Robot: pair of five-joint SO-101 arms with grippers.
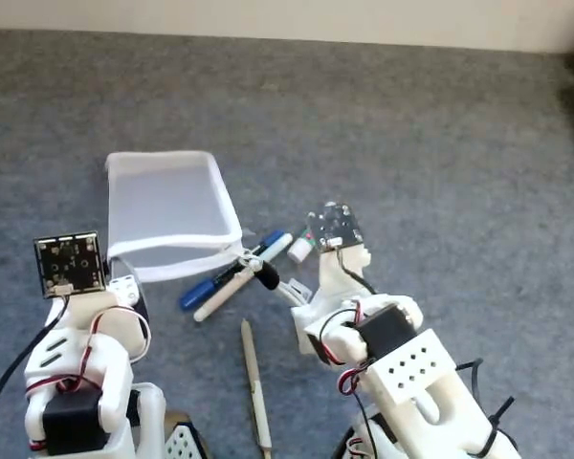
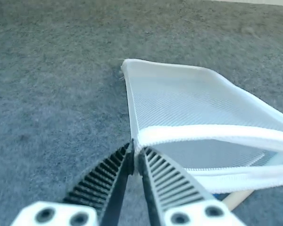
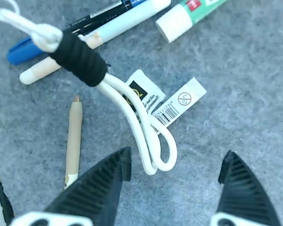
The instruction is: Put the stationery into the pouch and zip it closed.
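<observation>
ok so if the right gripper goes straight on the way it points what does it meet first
Most likely the white cord loop, which lies just ahead of the open right gripper, with the paper tags beside it. The grey table is right under them. Depth is hard to judge.

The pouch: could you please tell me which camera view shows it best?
The high view: the whole pouch is in frame. The left wrist view shows one corner between the jaws, the right wrist view its pull cord.
</observation>
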